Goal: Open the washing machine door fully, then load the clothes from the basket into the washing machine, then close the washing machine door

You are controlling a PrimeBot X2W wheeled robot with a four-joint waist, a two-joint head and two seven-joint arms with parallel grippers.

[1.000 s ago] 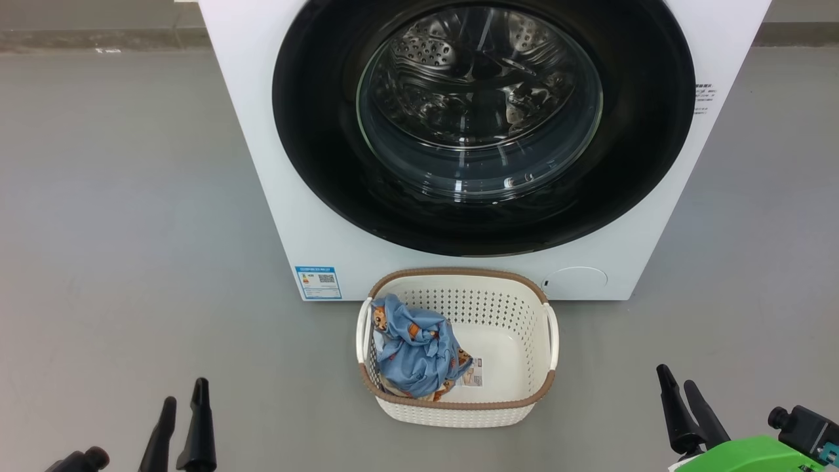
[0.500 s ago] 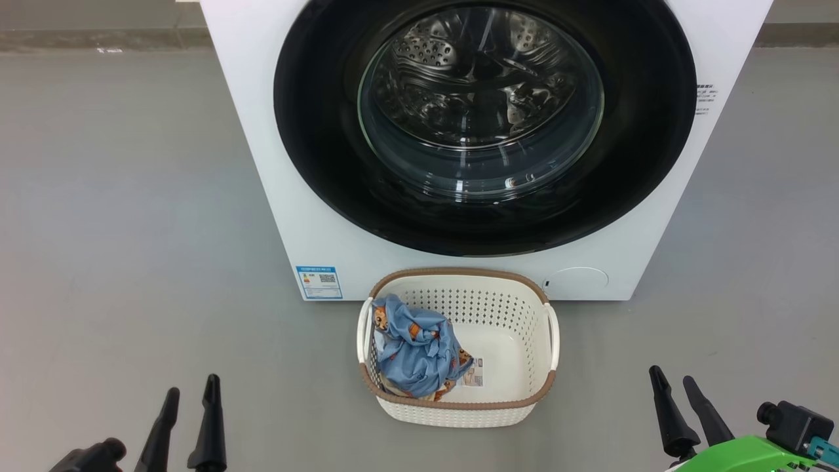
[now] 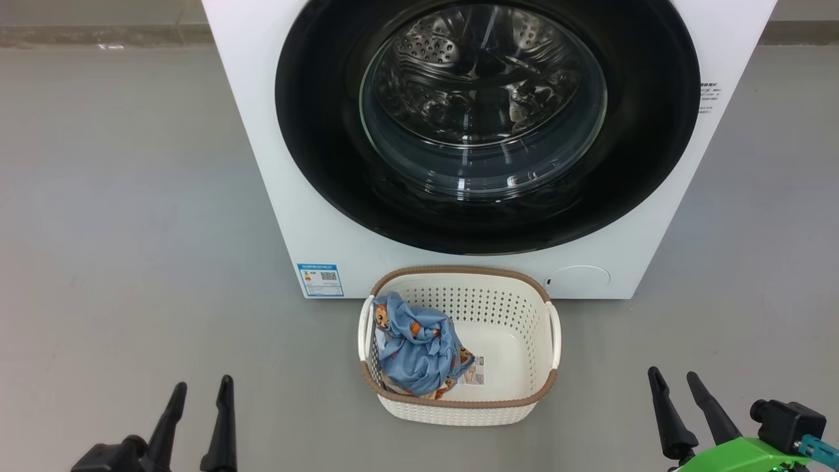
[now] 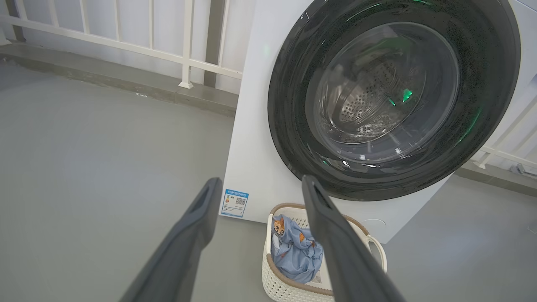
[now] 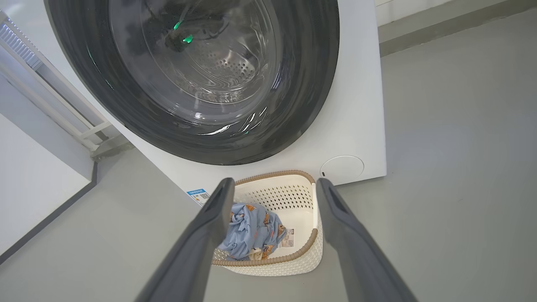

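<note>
The white washing machine (image 3: 288,216) stands ahead with its round black door (image 3: 314,131) shut; the steel drum shows through the glass. In front of it on the floor sits the cream basket (image 3: 531,341) with the light blue printed clothes (image 3: 413,347) bunched in its left half. My left gripper (image 3: 203,387) is at the lower left, open and empty, well short of the basket. At the lower right my right gripper (image 3: 672,377) is open too, holding nothing. The left wrist view shows the door (image 4: 293,138) and clothes (image 4: 295,251); the right wrist view shows the basket (image 5: 302,197) and clothes (image 5: 251,228).
Grey floor (image 3: 131,229) spreads on both sides of the machine. A white railing (image 4: 147,46) on a low kerb runs behind it. A blue energy sticker (image 3: 320,280) and a round service flap (image 3: 580,276) mark the machine's lower front. A white wall (image 5: 29,184) is off to one side.
The left gripper has crept rightward and a little higher in the head view. The right gripper has turned slightly in place. The head camera shifted a bit; both grippers stayed open.
</note>
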